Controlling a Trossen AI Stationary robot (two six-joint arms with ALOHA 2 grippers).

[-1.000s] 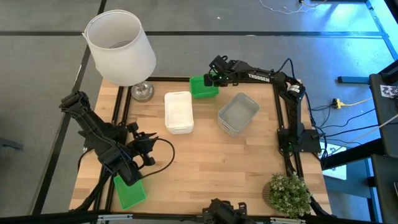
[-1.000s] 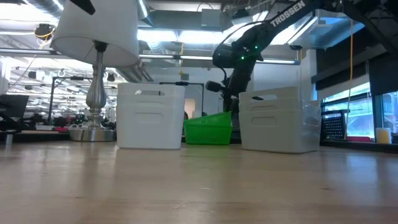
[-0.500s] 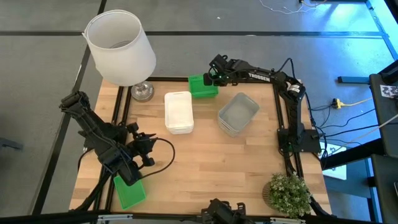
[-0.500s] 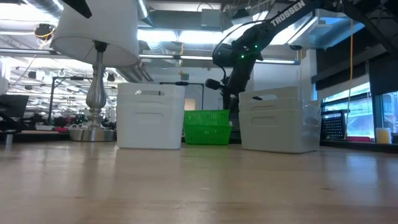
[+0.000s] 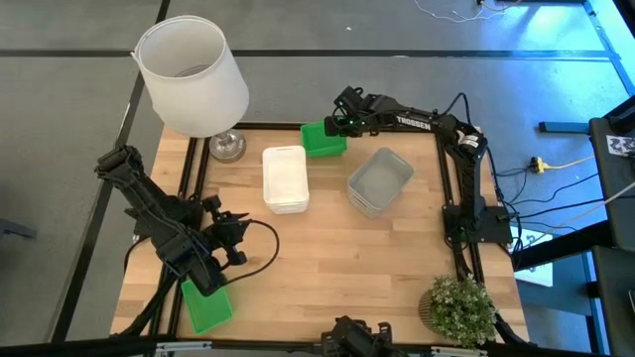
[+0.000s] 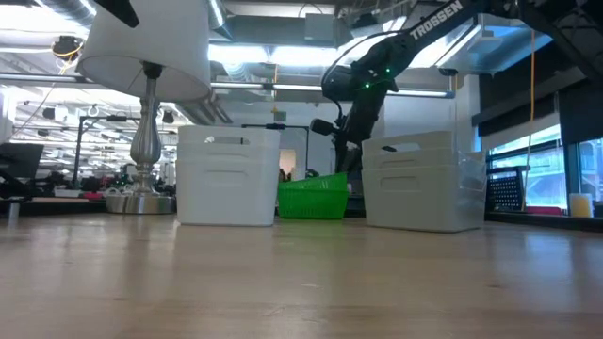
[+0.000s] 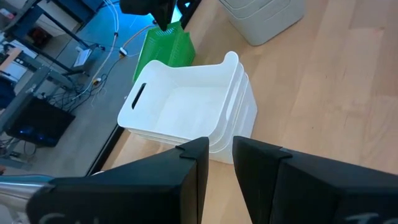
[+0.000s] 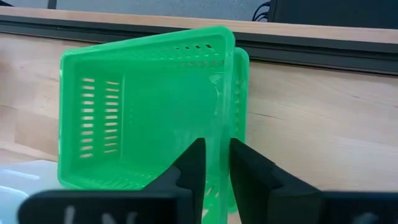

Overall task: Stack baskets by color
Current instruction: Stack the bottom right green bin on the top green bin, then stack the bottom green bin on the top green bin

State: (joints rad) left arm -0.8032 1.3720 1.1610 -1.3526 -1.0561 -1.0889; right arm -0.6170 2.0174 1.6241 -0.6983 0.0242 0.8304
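Observation:
Two bright green baskets (image 8: 143,106) sit nested at the table's far edge (image 5: 323,140). The inner one lies tilted, its right end higher (image 6: 314,198); the outer one's rim (image 8: 242,68) shows beside it. My right gripper (image 8: 216,171) points down over them (image 5: 340,124), open by a narrow gap, one finger on each side of the inner basket's right wall. A white stack (image 5: 285,178) and a grey stack (image 5: 380,181) stand mid-table. Another green basket (image 5: 208,307) lies near left, partly under my left arm. My left gripper (image 7: 221,155) hovers open and empty (image 5: 238,238). My right gripper comes from above, slanting down, with the inner green basket's right wall (image 8: 219,134) running between its two fingers. Whether the fingers touch that wall I cannot tell. The basket rests tilted in the green basket beneath it.
A big white lampshade (image 5: 190,74) on a metal foot stands at the far left corner. A small potted plant (image 5: 459,309) sits at the near right corner. Bare wood lies between the stacks and the near edge.
The inner green basket at the far edge stood level and higher half a second ago. It has since sunk, mostly at its left end, and lies tilted again. Neither arm has shifted.

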